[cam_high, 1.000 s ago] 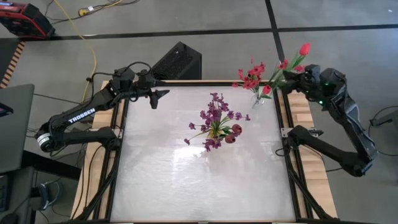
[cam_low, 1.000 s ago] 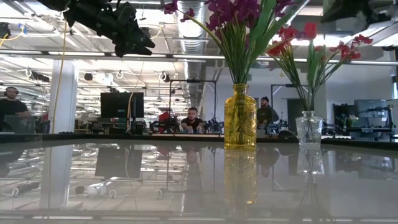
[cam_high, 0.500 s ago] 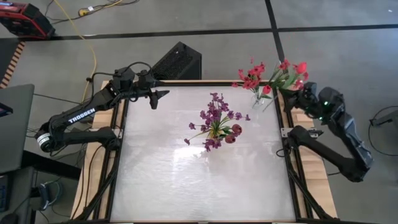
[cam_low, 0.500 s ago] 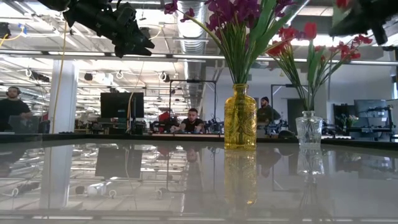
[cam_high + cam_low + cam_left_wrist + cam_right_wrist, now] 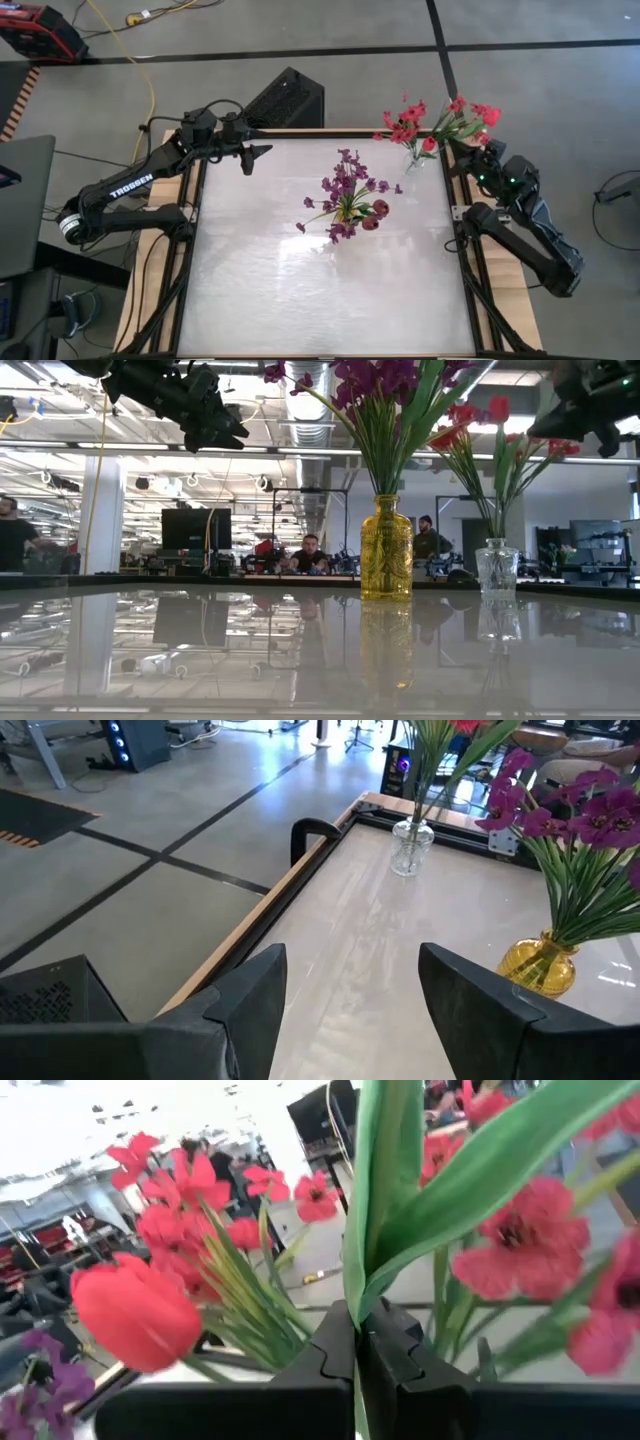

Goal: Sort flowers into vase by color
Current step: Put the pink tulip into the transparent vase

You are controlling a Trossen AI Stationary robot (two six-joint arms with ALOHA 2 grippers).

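Note:
A clear glass vase (image 5: 413,160) (image 5: 497,566) stands on its base near the table's far right corner and holds red-pink flowers (image 5: 404,124). A yellow vase (image 5: 386,550) at mid-table holds purple flowers (image 5: 347,185). My right gripper (image 5: 466,148) (image 5: 357,1350) is beside the clear vase, at the table's right edge, shut on a red tulip stem whose bloom (image 5: 490,117) (image 5: 135,1312) is beyond the far edge. My left gripper (image 5: 262,151) (image 5: 350,990) hovers open over the far left corner. My right gripper pinches the tulip's green stem and long leaves (image 5: 365,1295) between its two fingers (image 5: 325,1360), some way below the bloom. It reaches in from the table's right side. The stem is lifted clear of the table and slanted. Its lower end is hidden among the red flowers.
A black box (image 5: 287,100) sits on the floor beyond the far edge. Wooden rails (image 5: 492,190) border the glossy tabletop (image 5: 300,270). People sit at desks in the room behind the table (image 5: 310,555).
My right gripper has come down and drawn toward the near edge, still shut on the tulip. The tulip has tipped over with it, so its bloom now sits lower and closer to the red bunch in the clear vase.

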